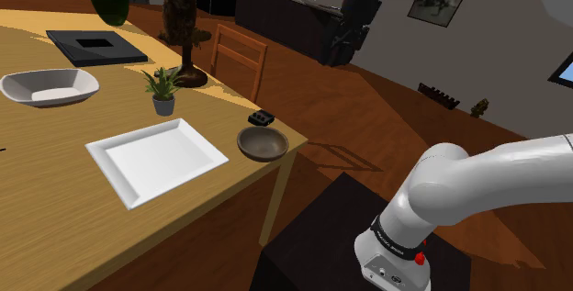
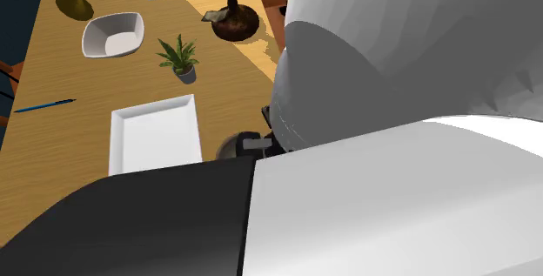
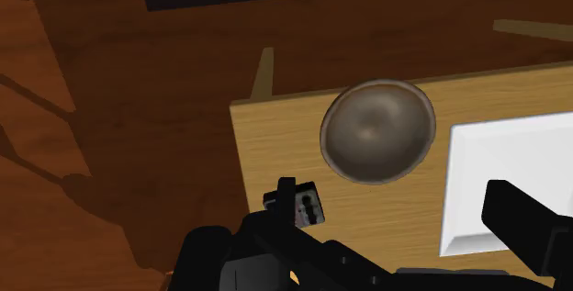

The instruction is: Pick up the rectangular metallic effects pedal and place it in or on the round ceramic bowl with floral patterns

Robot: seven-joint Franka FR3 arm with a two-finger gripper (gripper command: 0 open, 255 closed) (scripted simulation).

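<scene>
The effects pedal (image 1: 261, 117) is a small dark box lying near the table's corner, just behind the round brown bowl (image 1: 263, 143) as the shoulder view shows it. My gripper (image 1: 338, 50) hangs high in the air beyond the table's edge, well above both and touching neither. In the wrist view the pedal (image 3: 308, 207) shows a pale face close to the table's edge, and the bowl (image 3: 376, 130) lies a short way from it. There my gripper (image 3: 367, 243) stands open with nothing between its fingers. The arm hides most of the second exterior view.
A white rectangular plate (image 1: 156, 159) lies beside the bowl. Farther along the table (image 1: 55, 207) stand a small potted plant (image 1: 163, 90), a dark statue (image 1: 184, 32), a white dish (image 1: 48, 86) and a black tray (image 1: 95, 47). A wooden chair (image 1: 241, 58) stands at the table's far side.
</scene>
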